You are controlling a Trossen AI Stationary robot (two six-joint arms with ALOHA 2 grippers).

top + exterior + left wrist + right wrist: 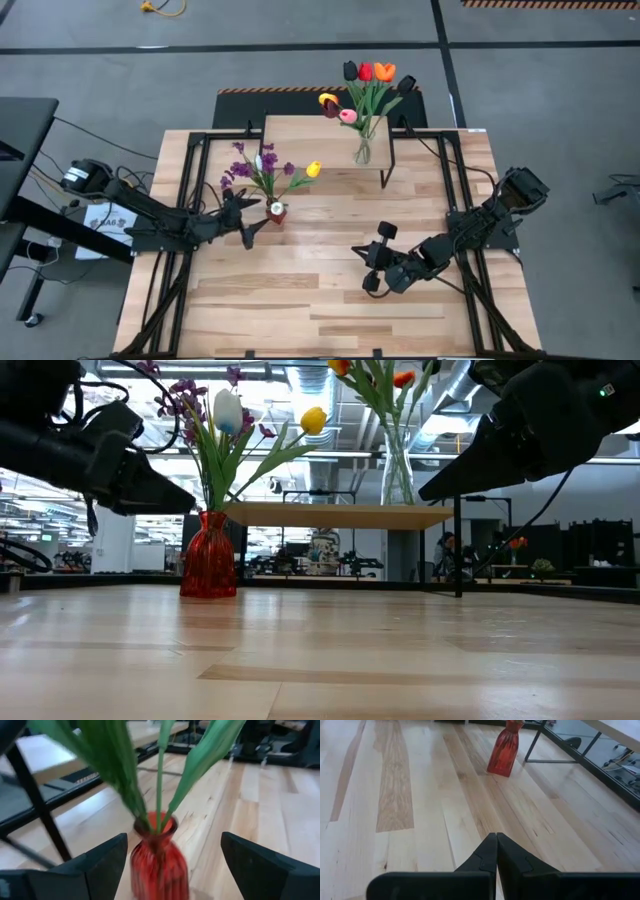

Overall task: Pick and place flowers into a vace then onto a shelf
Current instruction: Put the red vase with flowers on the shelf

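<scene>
Just then I had the left gripper (262,222) spread wide, its fingers (95,865) standing either side of the red vase (277,211) without closing on it; it held nothing. That vase stood on the table (330,300) near the left of the shelf (320,128), holding purple blossoms (240,168), a white tulip (228,408) and a yellow tulip (313,169). Farther back, a clear glass vase (362,150) sat on the shelf with red, orange, pink and near-black tulips (366,72). My right gripper (372,268) waited over the near right of the table, fingers (490,855) pressed together and empty, pointing toward the red vase well apart from it.
</scene>
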